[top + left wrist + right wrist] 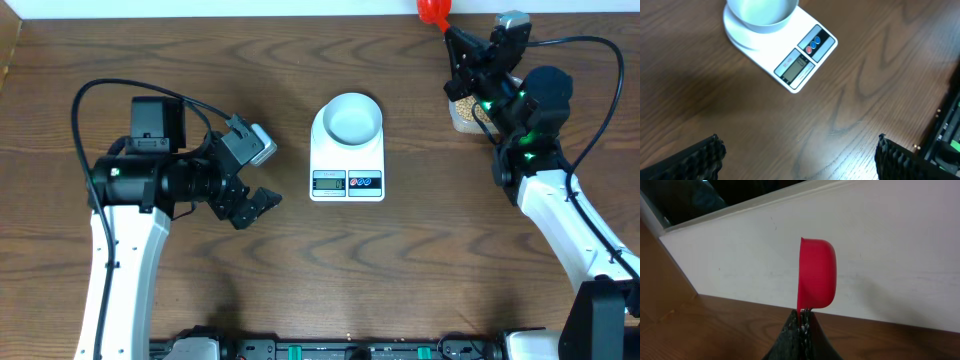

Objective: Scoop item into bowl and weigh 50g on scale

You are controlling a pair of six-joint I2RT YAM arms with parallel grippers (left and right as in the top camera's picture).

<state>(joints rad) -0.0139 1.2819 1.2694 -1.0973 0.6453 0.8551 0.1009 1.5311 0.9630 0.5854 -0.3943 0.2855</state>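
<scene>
A pale blue-grey bowl (352, 118) (762, 12) stands empty on the back of the white scale (347, 165) (800, 55) in the middle of the table. My left gripper (258, 205) (800, 162) hovers open to the left of the scale, with only bare wood between its fingers (700, 160). At the back right, my right gripper (455, 42) (802, 317) is shut on the handle of a red scoop (434, 10) (817, 275), held on edge near the wall. A patch of tan beans (464, 114) shows beneath the right arm; the arm hides most of them.
A white wall (880, 245) runs along the table's back edge just behind the scoop. The beans' container (462, 122) is largely covered by the right arm. Black cables loop beside both arms. A dark rack (950, 135) lines the table's front edge.
</scene>
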